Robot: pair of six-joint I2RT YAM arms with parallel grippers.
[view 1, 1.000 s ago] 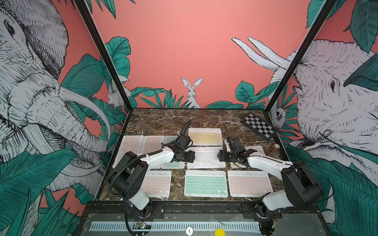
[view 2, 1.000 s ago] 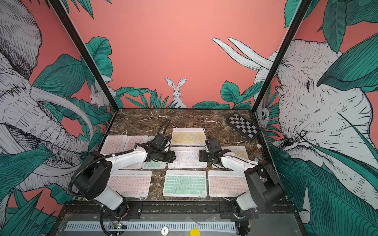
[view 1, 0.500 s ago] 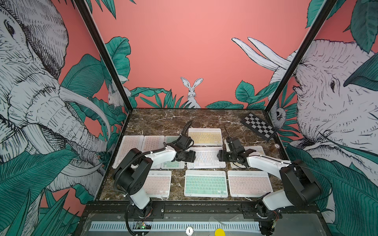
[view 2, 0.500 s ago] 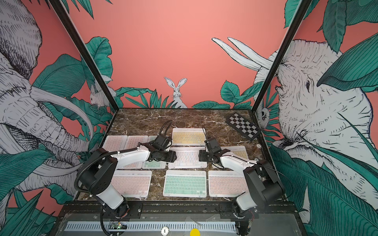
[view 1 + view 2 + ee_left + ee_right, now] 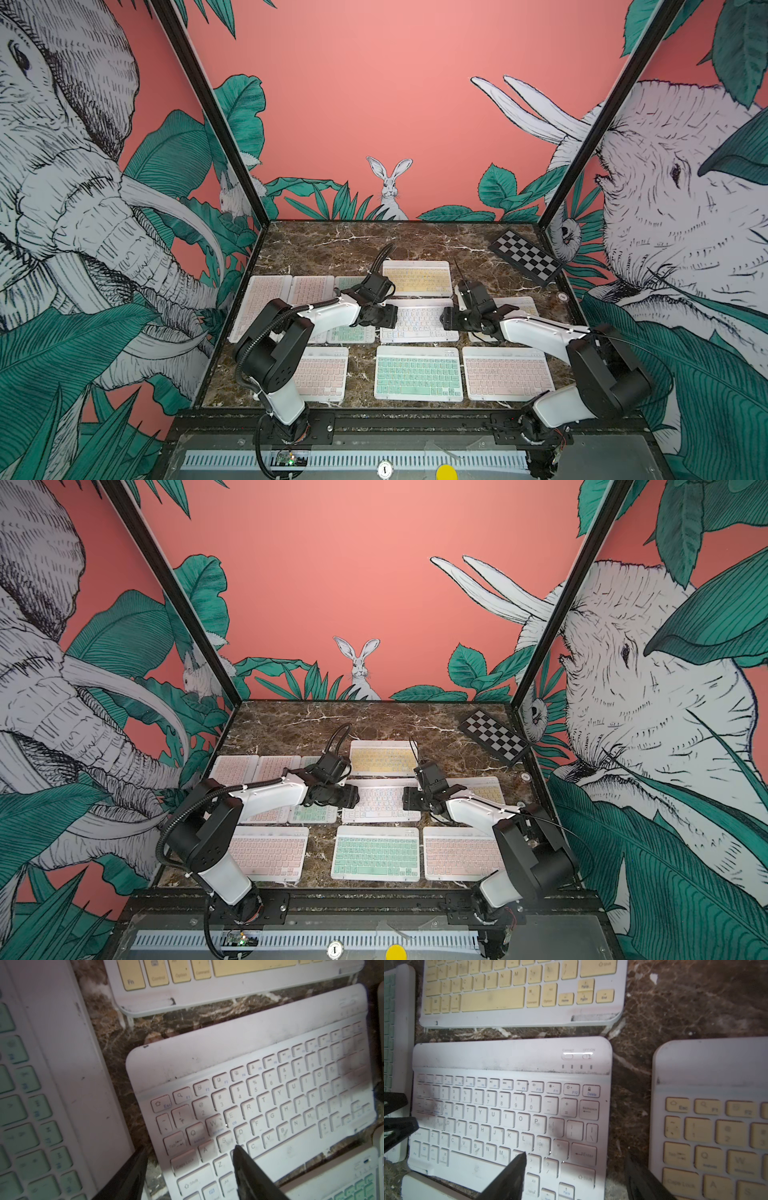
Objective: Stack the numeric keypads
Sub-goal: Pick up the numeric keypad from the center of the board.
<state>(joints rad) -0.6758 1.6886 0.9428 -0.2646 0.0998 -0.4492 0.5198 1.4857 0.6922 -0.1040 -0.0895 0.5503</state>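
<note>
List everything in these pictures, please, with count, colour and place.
pink keypads: four; two middle left, two at the front corners.
mint keypads: two; front middle, one partly hidden by the left arm.
yellow keypads: two; back middle, one partly hidden by the right arm.
white keypad: one; centre.
checkered board: one, black and white; back right corner.
table: one, dark marble.
left gripper: one, black, open; white keypad's left edge.
right gripper: one, black, open; its right edge.

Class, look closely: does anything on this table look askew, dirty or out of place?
Yes. At the left, the mint keypad and two pink keypads lie turned sideways, unlike the others. The white-keyed keypad carries dark grime along its top bar. The checkered board sits skewed in the far right corner.
</note>
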